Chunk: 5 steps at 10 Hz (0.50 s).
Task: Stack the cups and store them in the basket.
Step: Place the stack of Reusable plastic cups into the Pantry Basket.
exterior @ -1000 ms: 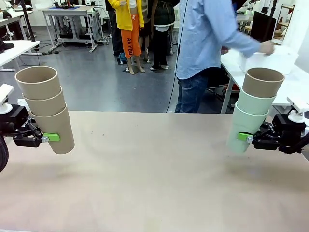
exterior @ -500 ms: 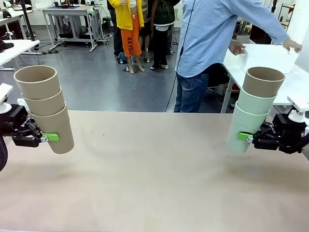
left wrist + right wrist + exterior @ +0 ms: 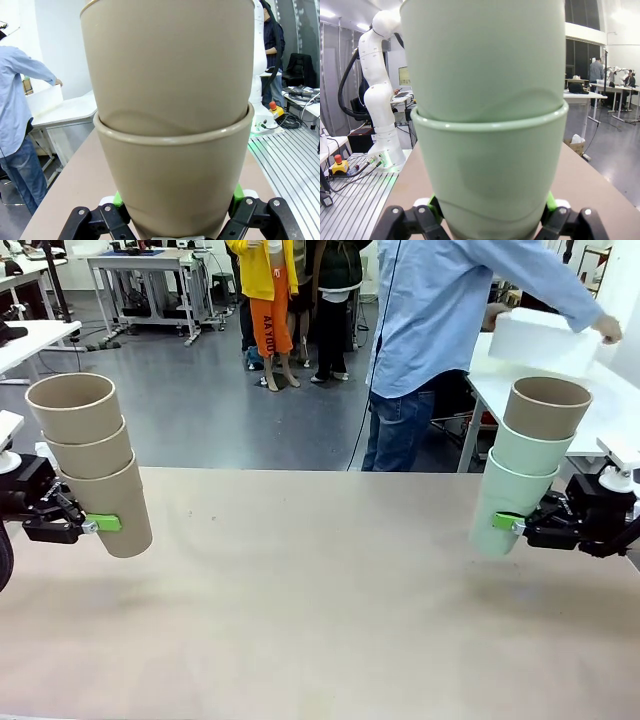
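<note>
My left gripper (image 3: pixel 96 524) is shut on the bottom cup of a stack of three tan cups (image 3: pixel 92 455), held tilted above the table's left side. In the left wrist view the tan stack (image 3: pixel 170 125) sits between the green pads of that gripper (image 3: pixel 175 202). Over the right side, my right gripper (image 3: pixel 510 523) is shut on a stack of two mint cups (image 3: pixel 515 485) with a tan cup (image 3: pixel 545 408) on top. The mint stack (image 3: pixel 487 125) sits in the right gripper (image 3: pixel 490 205). Behind the table at far right, a person holds the white basket (image 3: pixel 545 340) up in both hands.
The tan table (image 3: pixel 320 610) lies bare between the two arms. The person in a blue shirt (image 3: pixel 430 330) stands beyond the far edge, beside a white side table (image 3: pixel 500 390). Other tables stand farther back.
The person has lifted the white basket off the side table. My left gripper and its tan stack have not moved. The right stack has not moved.
</note>
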### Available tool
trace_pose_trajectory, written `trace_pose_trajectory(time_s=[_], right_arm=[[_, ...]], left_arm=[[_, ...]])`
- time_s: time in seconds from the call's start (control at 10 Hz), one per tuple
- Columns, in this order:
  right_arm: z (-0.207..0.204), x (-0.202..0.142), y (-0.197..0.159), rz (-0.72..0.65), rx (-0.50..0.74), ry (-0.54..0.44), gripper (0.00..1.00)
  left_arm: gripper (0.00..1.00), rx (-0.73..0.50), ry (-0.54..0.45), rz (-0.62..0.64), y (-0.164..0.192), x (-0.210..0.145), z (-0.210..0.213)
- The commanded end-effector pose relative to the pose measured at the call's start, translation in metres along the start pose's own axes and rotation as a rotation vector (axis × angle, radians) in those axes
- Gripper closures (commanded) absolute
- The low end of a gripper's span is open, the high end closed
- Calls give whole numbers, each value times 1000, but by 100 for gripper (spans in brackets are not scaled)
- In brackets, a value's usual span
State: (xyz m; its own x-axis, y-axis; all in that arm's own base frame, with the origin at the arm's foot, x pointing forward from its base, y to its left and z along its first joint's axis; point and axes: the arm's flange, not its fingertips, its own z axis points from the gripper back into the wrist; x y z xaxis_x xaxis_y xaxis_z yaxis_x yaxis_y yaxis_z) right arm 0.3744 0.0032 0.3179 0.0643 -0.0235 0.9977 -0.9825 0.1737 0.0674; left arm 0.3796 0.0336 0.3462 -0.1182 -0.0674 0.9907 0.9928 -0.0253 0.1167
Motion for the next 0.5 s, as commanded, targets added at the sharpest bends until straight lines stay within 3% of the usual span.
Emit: trace_pose_trajectory(time_s=[0.0,0.4], right_arm=[[0,4,0,11,-1,-1,15],[0,4,0,11,-1,-1,15]], left_arm=[[15,0,-5,-11,-2,6,-2],[15,0,-5,-11,-2,6,-2]])
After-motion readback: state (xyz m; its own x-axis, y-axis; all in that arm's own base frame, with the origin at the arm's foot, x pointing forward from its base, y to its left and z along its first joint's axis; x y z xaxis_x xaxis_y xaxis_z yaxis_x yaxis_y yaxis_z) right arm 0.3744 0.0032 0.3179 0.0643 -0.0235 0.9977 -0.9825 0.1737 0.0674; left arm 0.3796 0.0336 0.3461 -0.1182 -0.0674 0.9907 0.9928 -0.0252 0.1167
